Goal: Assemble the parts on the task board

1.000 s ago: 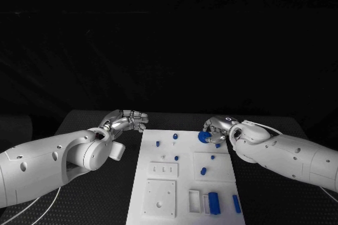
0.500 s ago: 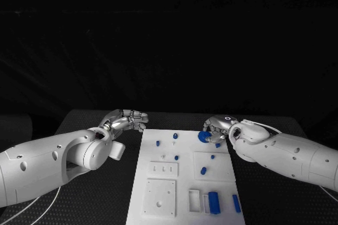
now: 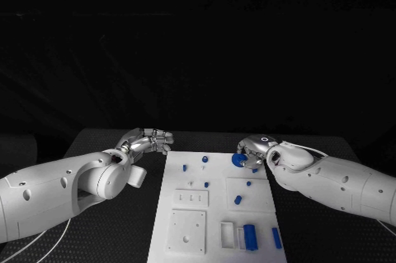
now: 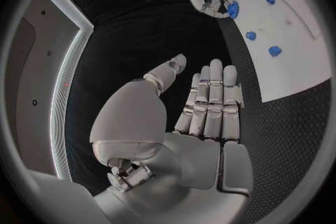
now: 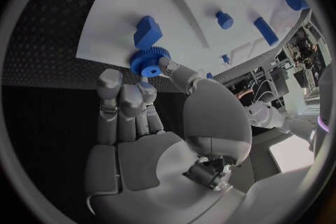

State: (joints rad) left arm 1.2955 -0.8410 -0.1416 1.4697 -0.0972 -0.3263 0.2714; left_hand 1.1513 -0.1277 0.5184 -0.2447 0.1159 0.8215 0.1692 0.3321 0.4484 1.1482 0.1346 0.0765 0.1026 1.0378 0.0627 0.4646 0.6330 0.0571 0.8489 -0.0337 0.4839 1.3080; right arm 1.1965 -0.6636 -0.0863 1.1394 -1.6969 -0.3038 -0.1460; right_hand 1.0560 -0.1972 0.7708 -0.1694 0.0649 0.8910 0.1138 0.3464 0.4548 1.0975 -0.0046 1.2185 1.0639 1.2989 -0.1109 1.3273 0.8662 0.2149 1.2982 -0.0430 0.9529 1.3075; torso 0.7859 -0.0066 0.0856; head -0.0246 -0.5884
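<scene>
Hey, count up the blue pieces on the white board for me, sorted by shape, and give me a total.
Gear, held in the right hand: 1
Small stubby pieces: 6
Long bars: 2
Total: 9

Black table (image 3: pixel 107 228), dark backdrop, perhaps a lit wall strip (image 4: pixel 66 73).
</scene>
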